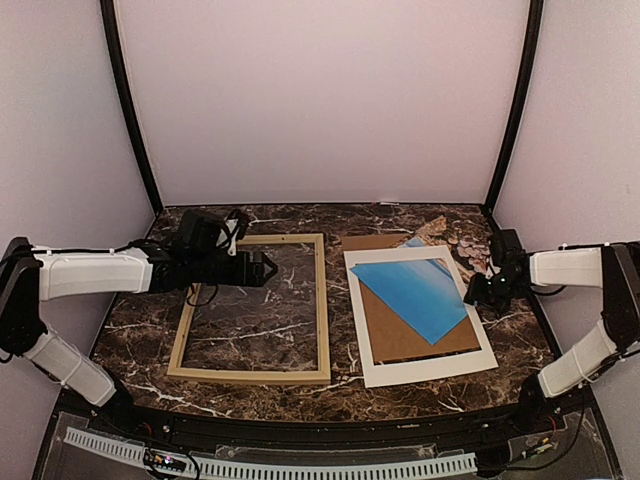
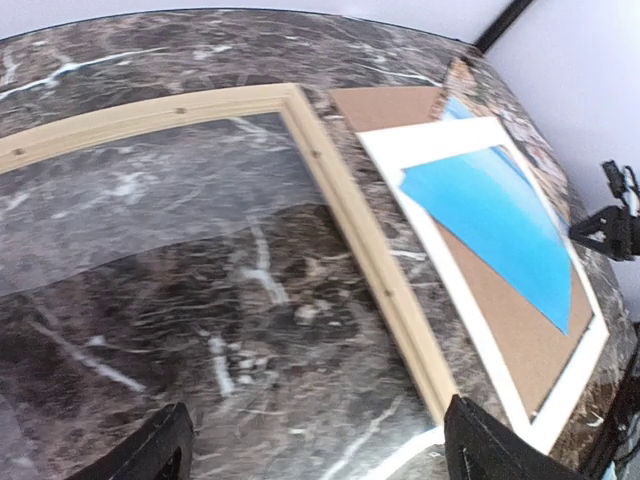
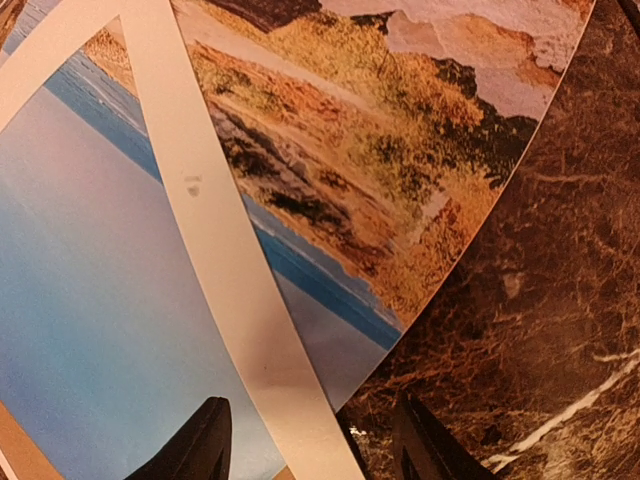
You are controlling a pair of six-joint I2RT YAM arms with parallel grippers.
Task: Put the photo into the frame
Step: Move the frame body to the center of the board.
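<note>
Top external view first: showing the frame (image 1: 323,310) flat on the marble table (image 1: 130,330), left of centre, with only dark stone visible through it. Not loaded yet. Over on the right, finding the photo (image 1: 466,252) tucked under the white mat (image 1: 420,372), with a rocky corner poking out past the mat's far right edge. Well apart from the frame, so judging the task barely begun. Left to do: slide the print free, carry it across, lay it inside the wood.

Checking the left gripper (image 2: 318,435): spread wide above the frame's opening, gripping nothing. Checking the right gripper (image 3: 310,435): partly apart, poised low over a strip of the mat and the photo's edge, clamped on neither as far as can be told.

Closing in from the right wrist on the print itself: blue sky, a dark band of sea, ochre scrub, pale rock towards the corner. Glossy, lying flat, no crease showing. Also spotting a brown backing board (image 1: 400,340) through the mat's window.
</note>
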